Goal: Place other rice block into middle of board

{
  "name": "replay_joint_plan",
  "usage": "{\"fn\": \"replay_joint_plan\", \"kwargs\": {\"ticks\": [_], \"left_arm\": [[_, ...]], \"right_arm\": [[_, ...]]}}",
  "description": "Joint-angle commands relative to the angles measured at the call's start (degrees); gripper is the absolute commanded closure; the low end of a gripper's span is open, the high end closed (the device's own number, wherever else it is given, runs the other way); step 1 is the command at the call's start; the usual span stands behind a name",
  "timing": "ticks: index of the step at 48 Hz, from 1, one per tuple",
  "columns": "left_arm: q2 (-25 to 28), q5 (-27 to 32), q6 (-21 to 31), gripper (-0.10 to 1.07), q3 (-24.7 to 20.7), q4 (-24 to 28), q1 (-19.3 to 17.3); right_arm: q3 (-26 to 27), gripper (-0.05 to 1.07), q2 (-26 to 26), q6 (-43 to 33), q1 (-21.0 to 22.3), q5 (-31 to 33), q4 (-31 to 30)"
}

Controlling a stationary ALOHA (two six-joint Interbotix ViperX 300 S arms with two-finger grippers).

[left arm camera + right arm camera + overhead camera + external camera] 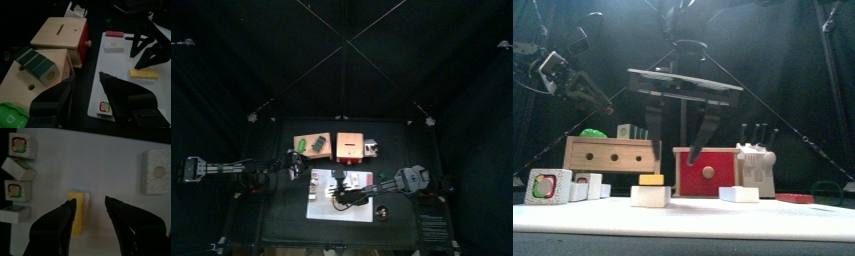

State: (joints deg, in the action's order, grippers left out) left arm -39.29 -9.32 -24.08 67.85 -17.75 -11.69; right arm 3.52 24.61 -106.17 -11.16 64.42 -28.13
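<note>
The white board [780, 218] lies across the table's front. On it sits a white rice block with a yellow top [651, 192] [78, 213]. A second white block [738, 193] [159, 171] lies further right on the board. My right gripper [680, 145] [90, 202] hangs open above the yellow-topped block, clear of it, and the block shows in the gap beside one jaw. My left gripper [90, 100] is open and empty at the table's left, over the wooden box [27, 85]. From there the yellow-topped block [144, 74] lies beyond it.
Behind the board stand a wooden box [609, 153] with green pieces, a red box [707, 172] and a white knife holder [756, 165]. Several small picture blocks [549, 186] [20, 145] sit on the board's left end.
</note>
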Motion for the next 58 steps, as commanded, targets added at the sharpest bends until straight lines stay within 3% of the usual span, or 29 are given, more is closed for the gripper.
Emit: {"fn": "replay_joint_plan", "kwargs": {"ticks": [1, 9, 14, 24, 31, 43, 58], "left_arm": [[-0.53, -0.26, 0.09, 0.16, -0.70, -0.09, 0.88], [-0.35, -0.18, 0.88, 0.16, -1.05, -0.79, 4.04], [0.18, -0.09, 2.11, 0.16, -1.49, -5.10, 5.19], [0.79, -0.26, 2.29, 0.16, -1.23, -5.71, 5.63], [4.57, -0.09, 2.02, 0.15, -2.72, -5.54, 5.71], [11.25, -0.26, 2.02, 0.15, -4.57, 1.85, 6.68], [12.74, -1.58, 2.11, 0.11, -5.19, 5.89, 9.14]], "right_arm": [[-3.52, 0.18, -5.80, -0.09, 0.26, 0.18, -0.26], [-11.69, 0.18, -10.28, -0.88, 0.35, 0.09, 0.53], [-15.64, 0.18, -12.48, -0.97, 0.62, -0.18, 1.05], [-19.60, 0.17, -13.97, -1.05, 2.20, -0.44, 0.88], [-21.27, 0.17, -13.89, -0.44, 3.87, -4.39, 0.62], [-24.61, 0.17, -13.27, -0.35, 6.59, -13.97, 1.32], [-26.81, 0.17, -13.01, -0.09, 7.65, -15.03, 2.55]]}}
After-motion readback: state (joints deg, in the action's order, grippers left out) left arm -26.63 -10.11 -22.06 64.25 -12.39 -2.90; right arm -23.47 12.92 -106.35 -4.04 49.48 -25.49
